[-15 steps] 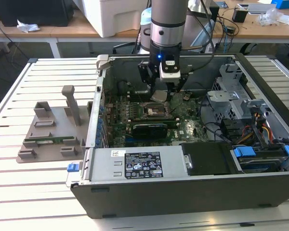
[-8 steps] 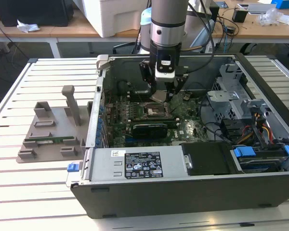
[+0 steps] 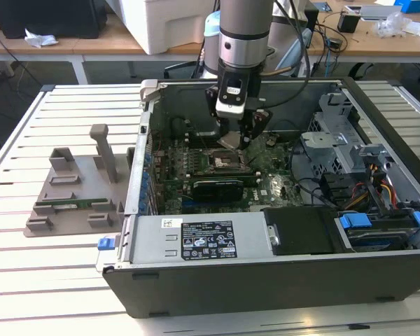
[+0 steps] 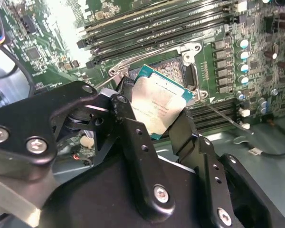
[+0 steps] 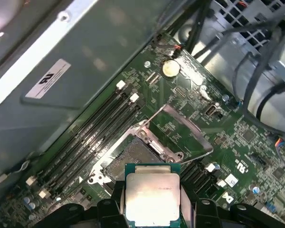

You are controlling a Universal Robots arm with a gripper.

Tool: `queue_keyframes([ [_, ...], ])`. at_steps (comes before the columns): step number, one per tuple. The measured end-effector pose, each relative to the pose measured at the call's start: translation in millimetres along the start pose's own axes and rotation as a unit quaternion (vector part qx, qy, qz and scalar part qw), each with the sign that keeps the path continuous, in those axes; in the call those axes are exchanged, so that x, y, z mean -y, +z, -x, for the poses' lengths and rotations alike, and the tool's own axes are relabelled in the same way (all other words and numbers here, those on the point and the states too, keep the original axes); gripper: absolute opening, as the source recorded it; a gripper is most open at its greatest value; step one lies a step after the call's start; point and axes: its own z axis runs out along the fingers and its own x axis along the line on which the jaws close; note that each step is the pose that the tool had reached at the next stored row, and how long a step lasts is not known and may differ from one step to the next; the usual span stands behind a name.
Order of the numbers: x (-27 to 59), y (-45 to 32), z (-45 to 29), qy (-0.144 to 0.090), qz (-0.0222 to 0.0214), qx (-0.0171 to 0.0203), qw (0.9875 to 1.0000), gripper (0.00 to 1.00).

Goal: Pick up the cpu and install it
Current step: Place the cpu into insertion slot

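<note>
Silver-topped slightly oblong cpu [image 5: 152, 197] with a thin green rim sits pinched by two opposite edges between the black fingers [image 5: 115, 202] of the robot gripper [image 5: 153, 211]. Its longer sides run along the fingers. Its shiny face is turned toward both wrist cameras, and its edges stand askew to those of the open black socket [image 5: 133, 159]. It hangs just above that socket, over the green motherboard [image 5: 237, 142], inside the open grey computer case [image 3: 266, 280] on a slatted white table [image 3: 28, 280].
</note>
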Motion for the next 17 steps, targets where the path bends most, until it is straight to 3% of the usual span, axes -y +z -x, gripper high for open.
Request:
queue_keyframes([
  [3, 0.0, 0.0, 0.0, 0.021, -0.0004, 0.0004, 0.9998, 0.55],
  [6, 0.0, 0.1, 0.1, 0.054, -0.001, 0.001, 0.9985, 0.55],
  [10, -0.1, 0.2, 0.1, 0.091, -0.0015, 0.0016, 0.9958, 0.55],
  [12, -0.1, 0.3, 0.1, 0.112, -0.002, 0.0022, 0.9937, 0.55],
  [17, -0.2, 0.3, 0.2, 0.143, -0.003, 0.0033, 0.9897, 0.55],
])
